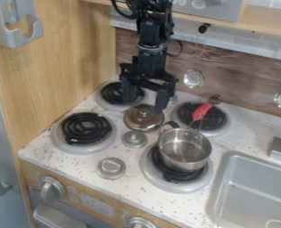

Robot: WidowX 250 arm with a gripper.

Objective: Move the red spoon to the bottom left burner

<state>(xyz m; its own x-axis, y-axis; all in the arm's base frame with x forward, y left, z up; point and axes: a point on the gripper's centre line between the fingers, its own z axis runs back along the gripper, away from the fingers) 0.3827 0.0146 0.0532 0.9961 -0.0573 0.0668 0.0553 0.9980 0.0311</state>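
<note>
Bottom left burner point(84, 128): the goal.
Gripper point(145, 105): hangs pointing down between the rear burners, fingers spread, nothing pinched.
Red spoon point(201, 111): lies slantwise over the back right burner point(212, 119), behind the pot point(184, 150).
Spoon's feel: probably light and stiff, perhaps slippery.
Best hold: across the red part, likely easier than the thin metal.

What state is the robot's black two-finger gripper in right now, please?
The black gripper is open, its two fingers apart, holding nothing.
</note>
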